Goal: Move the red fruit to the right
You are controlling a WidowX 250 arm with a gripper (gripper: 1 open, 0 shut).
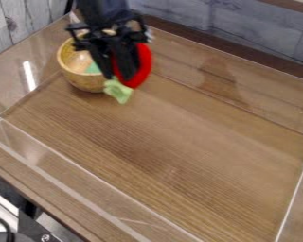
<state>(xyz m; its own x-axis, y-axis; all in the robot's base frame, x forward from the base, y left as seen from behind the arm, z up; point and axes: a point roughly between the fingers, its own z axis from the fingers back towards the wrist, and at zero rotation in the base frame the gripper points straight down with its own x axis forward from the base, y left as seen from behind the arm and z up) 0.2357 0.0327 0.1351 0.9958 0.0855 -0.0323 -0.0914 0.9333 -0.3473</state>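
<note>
Wooden table (180, 161), green-filled bowl (76, 76) upper left

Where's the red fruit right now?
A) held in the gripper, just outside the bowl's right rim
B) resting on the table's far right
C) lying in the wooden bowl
A: the gripper is shut on the red fruit, lifted beside the wooden bowl rather than inside it.

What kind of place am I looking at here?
Probably a robot test bench: a wooden table fenced by clear plastic walls, a wooden bowl, and a black hand holding a red fruit.
</note>
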